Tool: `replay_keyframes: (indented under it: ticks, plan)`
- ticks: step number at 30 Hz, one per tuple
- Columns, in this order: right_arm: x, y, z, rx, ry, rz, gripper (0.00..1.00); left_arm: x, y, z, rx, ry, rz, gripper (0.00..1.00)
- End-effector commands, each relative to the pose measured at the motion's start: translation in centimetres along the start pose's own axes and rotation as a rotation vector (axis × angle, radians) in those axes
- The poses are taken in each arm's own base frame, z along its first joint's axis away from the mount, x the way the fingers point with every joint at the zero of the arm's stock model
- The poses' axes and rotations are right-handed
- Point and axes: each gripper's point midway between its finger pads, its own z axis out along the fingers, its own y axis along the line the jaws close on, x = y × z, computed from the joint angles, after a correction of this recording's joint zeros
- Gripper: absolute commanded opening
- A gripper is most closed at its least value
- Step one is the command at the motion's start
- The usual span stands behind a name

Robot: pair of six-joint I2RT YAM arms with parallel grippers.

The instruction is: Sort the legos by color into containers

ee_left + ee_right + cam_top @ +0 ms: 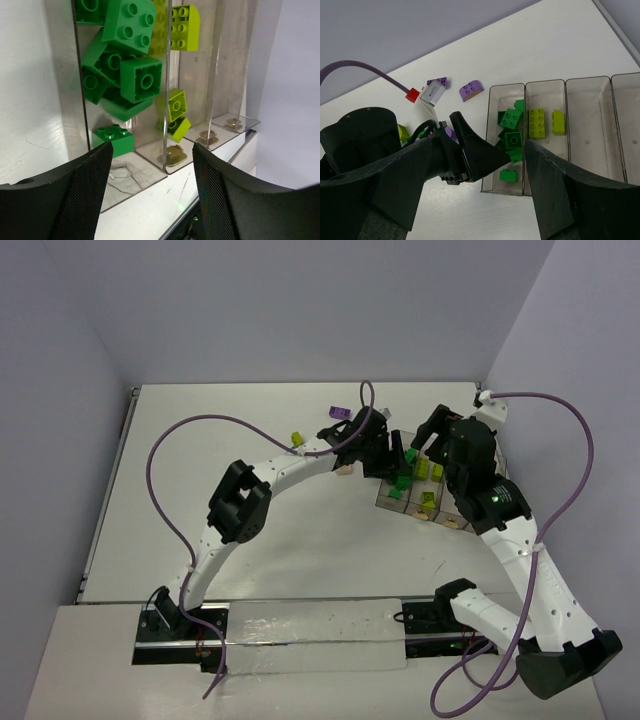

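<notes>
Over end edge of containers (587, 125): left gripper (152, 150) spread, empty; green legos (142, 77) beyond.

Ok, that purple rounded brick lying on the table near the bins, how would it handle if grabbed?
Probably stiff and light: the purple rounded brick looks like small hard plastic. Its curved side may make a grip slip. On the smooth white table it would likely slide when nudged.

The left arm (290, 468) and right arm (535, 570) are white with black joints. Purple cables (220, 419) run along them. Black fingers (85, 195) look bumpy.
</notes>
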Motion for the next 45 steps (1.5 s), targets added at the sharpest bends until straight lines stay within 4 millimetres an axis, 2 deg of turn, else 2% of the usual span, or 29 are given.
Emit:
replay_keyframes:
  ticks: [1, 4, 6, 8, 12, 14, 18, 22, 24, 31, 40, 45]
  plan:
    - [-1.1, 0.3, -0.2, -0.004, -0.019, 0.012, 0.82, -2.1, -2.2, -4.7, -0.014, -0.075, 0.083, 0.72]
    - [-1.1, 0.1, 0.0, 0.011, -0.017, 0.003, 0.82, -2.9, 0.1, -7.1, -0.108, -0.099, 0.064, 0.71]
    - [-0.8, 0.1, 0.2, 0.016, -0.007, -0.004, 0.82, -2.8, 2.6, -8.3, -0.164, -0.094, 0.037, 0.72]
    - [-0.4, 0.3, 0.6, 0.010, 0.008, -0.006, 0.82, -3.9, 3.7, -9.9, -0.191, -0.131, 0.022, 0.73]
    - [1.2, 1.0, 2.0, 0.005, 0.081, -0.015, 0.82, -6.3, 7.7, -12.0, -0.285, -0.181, -0.012, 0.75]
    - [2.2, 1.5, 2.4, -0.007, 0.126, -0.026, 0.82, -7.5, 9.9, -12.5, -0.356, -0.190, 0.003, 0.75]
    - [3.8, 1.9, 3.1, -0.028, 0.175, -0.030, 0.82, -9.2, 14.7, -14.5, -0.553, -0.201, 0.028, 0.83]
    - [4.4, 1.8, 3.0, -0.034, 0.188, -0.029, 0.82, -9.6, 19.2, -15.6, -0.709, -0.199, 0.118, 0.86]
    - [4.6, 1.6, 3.1, -0.028, 0.191, -0.034, 0.82, -9.7, 20.6, -15.8, -0.735, -0.183, 0.182, 0.88]
    - [4.9, 1.8, 3.1, -0.039, 0.203, -0.036, 0.82, -9.2, 22.4, -13.4, -0.695, -0.093, 0.316, 0.87]
    - [5.0, 1.4, 2.8, -0.030, 0.201, -0.041, 0.82, -9.0, 26.0, -12.2, -0.754, -0.084, 0.354, 0.77]
    - [5.1, 1.4, 2.9, -0.030, 0.204, -0.042, 0.82, -9.6, 27.5, -11.8, -0.776, -0.093, 0.356, 0.77]
